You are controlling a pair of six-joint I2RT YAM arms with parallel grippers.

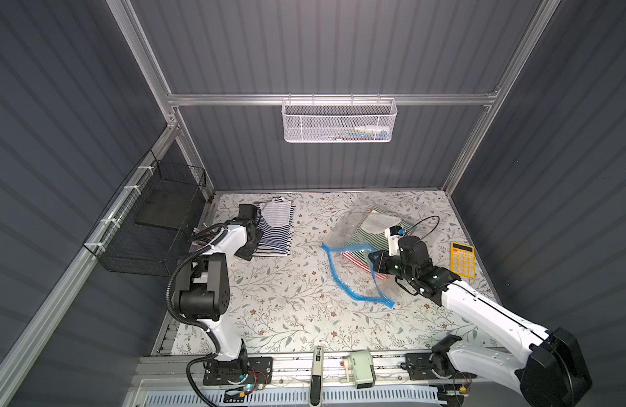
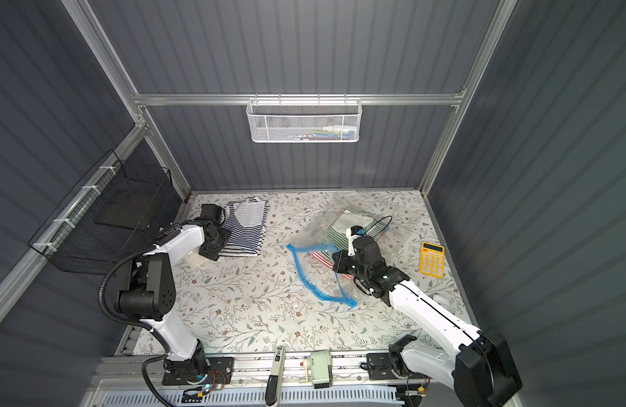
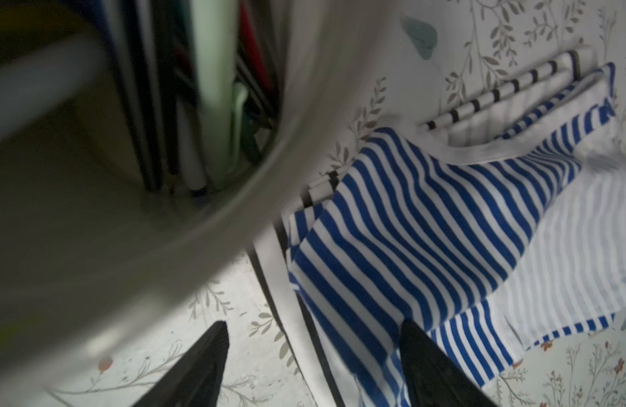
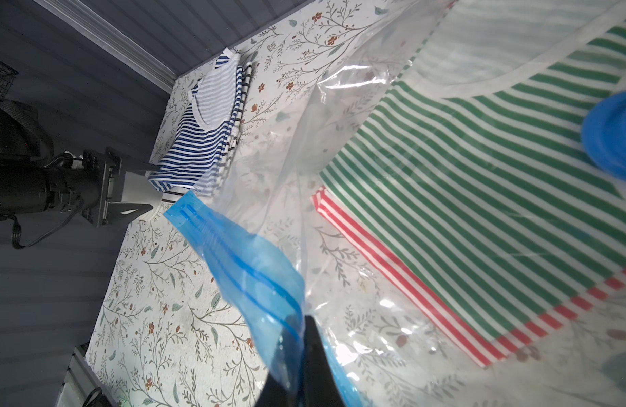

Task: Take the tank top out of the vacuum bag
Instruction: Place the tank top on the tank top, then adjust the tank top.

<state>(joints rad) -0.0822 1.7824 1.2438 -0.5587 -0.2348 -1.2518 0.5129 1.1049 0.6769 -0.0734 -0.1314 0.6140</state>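
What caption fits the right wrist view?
Right gripper shut on the vacuum bag at its blue zip strip; green-striped tank top inside.

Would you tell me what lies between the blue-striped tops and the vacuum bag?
Only bare floral table lies between the tops and the bag, in both top views.

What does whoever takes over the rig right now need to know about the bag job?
Right gripper: shut on the blue zip strip, holding the mouth up.
Left gripper: open, empty, at the edge of the pile of blue-striped tops, far left on the table.
Bag: right of centre, unzipped.
Done: mouth open; the pile lies outside.
Left: a green-striped top and a red-striped one under it are inside; pull out.
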